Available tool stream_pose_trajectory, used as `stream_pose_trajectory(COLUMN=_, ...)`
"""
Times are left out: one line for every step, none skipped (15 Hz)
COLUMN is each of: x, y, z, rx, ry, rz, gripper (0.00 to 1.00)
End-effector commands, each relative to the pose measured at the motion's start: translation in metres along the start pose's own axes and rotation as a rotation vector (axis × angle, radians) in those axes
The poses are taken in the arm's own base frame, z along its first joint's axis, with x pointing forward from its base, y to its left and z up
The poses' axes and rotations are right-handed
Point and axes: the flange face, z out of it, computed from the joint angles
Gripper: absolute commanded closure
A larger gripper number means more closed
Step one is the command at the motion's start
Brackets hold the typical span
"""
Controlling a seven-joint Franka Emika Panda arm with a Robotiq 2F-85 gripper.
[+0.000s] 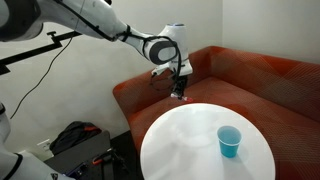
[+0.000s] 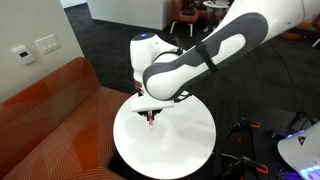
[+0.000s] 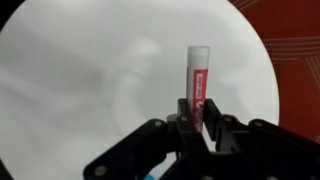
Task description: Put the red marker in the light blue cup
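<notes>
My gripper [image 1: 179, 93] is shut on the red marker [image 3: 197, 85], a short red pen with a pale end that sticks out from between the fingers in the wrist view. It hangs below the fingers in an exterior view [image 2: 151, 117], held above the round white table [image 1: 190, 140] near its far edge. The light blue cup [image 1: 229, 141] stands upright on the table's near right part, well apart from the gripper. A sliver of the cup's cyan rim shows at the bottom of the wrist view [image 3: 150, 174]. In an exterior view the arm hides the cup.
A rust-orange sofa [image 1: 240, 75] curves behind the table and also shows in an exterior view [image 2: 50, 120]. A dark bag [image 1: 75, 138] and equipment lie at the robot's dark stand near the white wall. Chairs stand far off [image 2: 185, 12].
</notes>
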Motion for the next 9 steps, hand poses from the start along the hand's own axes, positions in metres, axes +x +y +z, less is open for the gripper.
stream_pose_trajectory(x=-0.004, y=0.015, z=-0.019, rx=-0.073, ry=0.084, rz=0.167, gripper=0.95)
stream_pose_trajectory(x=-0.003, y=0.017, z=-0.020, rx=-0.089, ry=0.111, rz=0.214, gripper=0.95)
stream_pose_trajectory(x=0.000, y=0.006, z=-0.010, rx=-0.057, ry=0.074, rz=0.135, gripper=0.80)
stream_pose_trajectory(x=0.001, y=0.007, z=-0.012, rx=-0.067, ry=0.091, rz=0.166, gripper=0.80)
stream_pose_trajectory(x=0.002, y=0.008, z=-0.012, rx=-0.070, ry=0.096, rz=0.183, gripper=0.80)
stream_pose_trajectory(x=0.002, y=0.009, z=-0.012, rx=-0.071, ry=0.097, rz=0.189, gripper=0.80)
stream_pose_trajectory(x=0.003, y=0.009, z=-0.012, rx=-0.072, ry=0.097, rz=0.194, gripper=0.80)
stream_pose_trajectory(x=0.003, y=0.010, z=-0.012, rx=-0.072, ry=0.098, rz=0.196, gripper=0.95)
stream_pose_trajectory(x=0.007, y=0.010, z=-0.011, rx=-0.086, ry=0.120, rz=0.238, gripper=0.95)
